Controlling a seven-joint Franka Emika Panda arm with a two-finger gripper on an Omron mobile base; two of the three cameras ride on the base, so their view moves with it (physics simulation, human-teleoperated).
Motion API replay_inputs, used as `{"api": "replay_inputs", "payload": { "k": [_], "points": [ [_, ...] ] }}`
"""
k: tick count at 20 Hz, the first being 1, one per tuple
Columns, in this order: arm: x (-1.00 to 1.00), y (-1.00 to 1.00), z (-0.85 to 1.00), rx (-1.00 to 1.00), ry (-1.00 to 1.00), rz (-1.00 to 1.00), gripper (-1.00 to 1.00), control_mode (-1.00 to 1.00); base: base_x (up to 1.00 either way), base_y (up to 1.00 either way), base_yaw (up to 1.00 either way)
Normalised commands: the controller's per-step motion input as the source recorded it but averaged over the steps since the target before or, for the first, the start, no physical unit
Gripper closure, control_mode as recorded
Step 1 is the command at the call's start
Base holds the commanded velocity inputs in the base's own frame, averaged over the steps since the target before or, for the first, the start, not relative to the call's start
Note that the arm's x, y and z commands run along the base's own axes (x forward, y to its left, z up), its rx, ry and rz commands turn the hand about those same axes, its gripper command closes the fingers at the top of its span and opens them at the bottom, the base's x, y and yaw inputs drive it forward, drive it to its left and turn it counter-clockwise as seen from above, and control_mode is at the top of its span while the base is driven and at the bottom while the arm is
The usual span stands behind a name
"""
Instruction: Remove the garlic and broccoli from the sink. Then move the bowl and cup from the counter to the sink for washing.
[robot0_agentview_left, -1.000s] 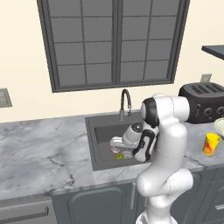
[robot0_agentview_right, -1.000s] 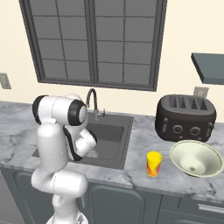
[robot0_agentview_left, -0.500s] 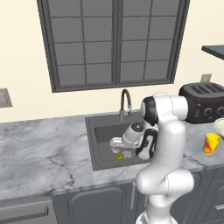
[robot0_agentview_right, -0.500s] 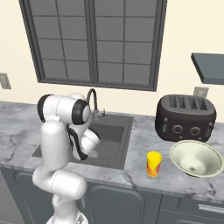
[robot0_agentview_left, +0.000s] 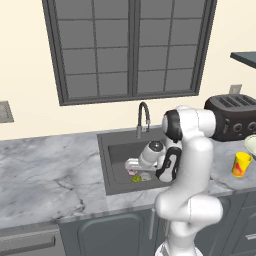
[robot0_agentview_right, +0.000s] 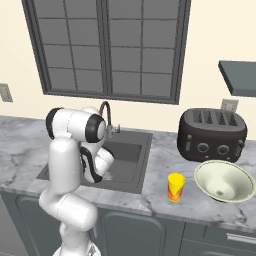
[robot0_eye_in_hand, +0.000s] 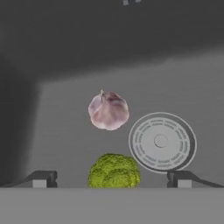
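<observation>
In the hand view the pinkish-white garlic (robot0_eye_in_hand: 108, 110) lies on the floor of the dark sink (robot0_eye_in_hand: 57, 131). The yellow-green broccoli (robot0_eye_in_hand: 114, 170) sits nearer, right between the fingertips of my open gripper (robot0_eye_in_hand: 112, 179), which holds nothing. From the left base view the gripper (robot0_agentview_left: 131, 166) hangs low inside the sink (robot0_agentview_left: 117, 150), just above the broccoli (robot0_agentview_left: 136, 178) and garlic (robot0_agentview_left: 133, 172). On the marble counter (robot0_agentview_right: 165, 160) to the right stand the yellow cup (robot0_agentview_right: 175, 187) and the wide pale bowl (robot0_agentview_right: 222, 181). The cup (robot0_agentview_left: 241, 164) also shows at the right of the left base view.
A round whitish drain disc (robot0_eye_in_hand: 162, 142) lies beside the broccoli. The dark gooseneck tap (robot0_agentview_left: 143, 117) rises behind the basin. A black toaster (robot0_agentview_right: 212, 134) stands behind the bowl. A window fills the back wall, and more marble counter (robot0_agentview_left: 45, 175) stretches left of the sink.
The hand has sunk slightly lower into the sink, toward the broccoli. Its jaws have stayed open. The garlic, broccoli, cup and bowl have not moved.
</observation>
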Motion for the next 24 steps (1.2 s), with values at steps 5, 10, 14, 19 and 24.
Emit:
{"api": "replay_inputs", "payload": {
  "k": [5,10,14,19,24],
  "points": [
    [0.16,0.00,0.00,0.00,0.02,0.02,-1.00,-1.00,0.00,0.00,0.00],
    [0.14,0.01,0.00,0.00,0.00,0.01,-1.00,-1.00,0.00,0.00,0.00],
    [0.12,0.11,-0.01,0.00,0.02,0.00,-1.00,-1.00,0.00,0.00,0.00],
    [0.11,0.22,-0.01,0.00,0.03,0.00,-1.00,-1.00,0.00,0.00,0.00],
    [0.12,0.21,0.00,0.00,0.06,0.00,-1.00,-1.00,0.00,0.00,0.00]
  ]
}}
